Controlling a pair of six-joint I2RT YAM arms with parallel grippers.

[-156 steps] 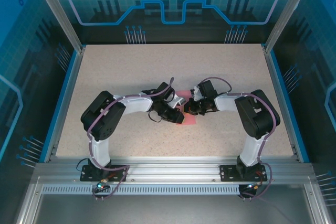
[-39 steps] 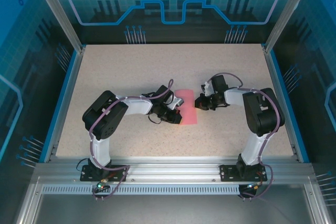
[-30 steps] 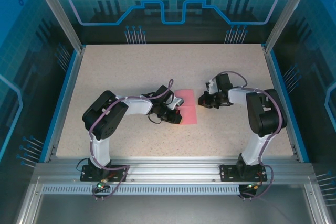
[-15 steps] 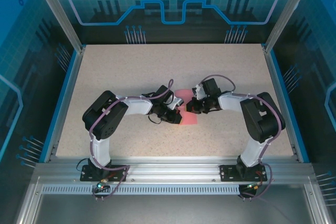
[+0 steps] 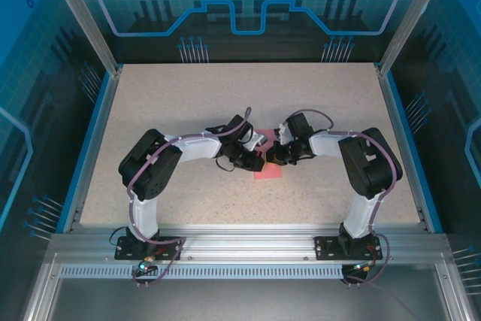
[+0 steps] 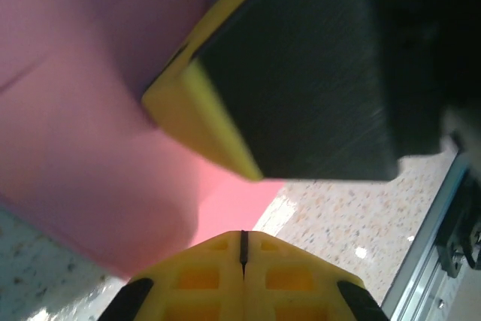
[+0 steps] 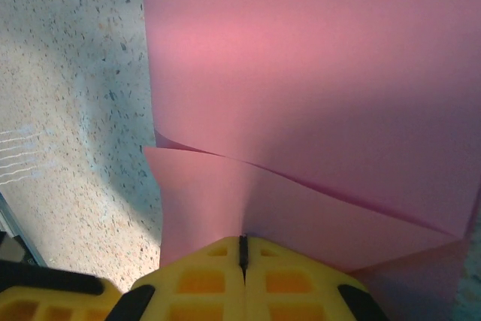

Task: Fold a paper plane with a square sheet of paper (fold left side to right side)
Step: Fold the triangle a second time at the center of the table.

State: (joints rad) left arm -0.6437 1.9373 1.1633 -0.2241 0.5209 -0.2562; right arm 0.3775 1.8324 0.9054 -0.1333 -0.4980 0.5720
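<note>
1. The paper (image 5: 268,171) is found near the middle of the bench (image 5: 188,103), half hidden under two claws that meet right over it.
2. The left claw (image 5: 254,158) is seen pressed fully shut. In the left wrist view its yellow tips are closed to a thin seam, and nothing is seen pinched between them.
3. The right claw (image 5: 276,157) is shut just as tight, with its tips brought down at the paper's edge. Whether the sheet is touched or only hovered over cannot be told.
4. In the right wrist view a flap (image 7: 225,201) is shown meeting the rest of the sheet along a slanted edge, so the fold is judged part-made and the crease not yet pressed flat.
5. A knock between the claws is to be feared. They are set just beside each other, and the right one's finger looms large in the left wrist view, so any small inward move could be enough.
6. The sheet could be dragged across the bench if it is pushed sideways by one tip while unpinned by the other, and the edges would be thrown out of line.
7. The flap could spring back or be crumpled if pressure is lifted too soon or laid on off the crease.
</note>
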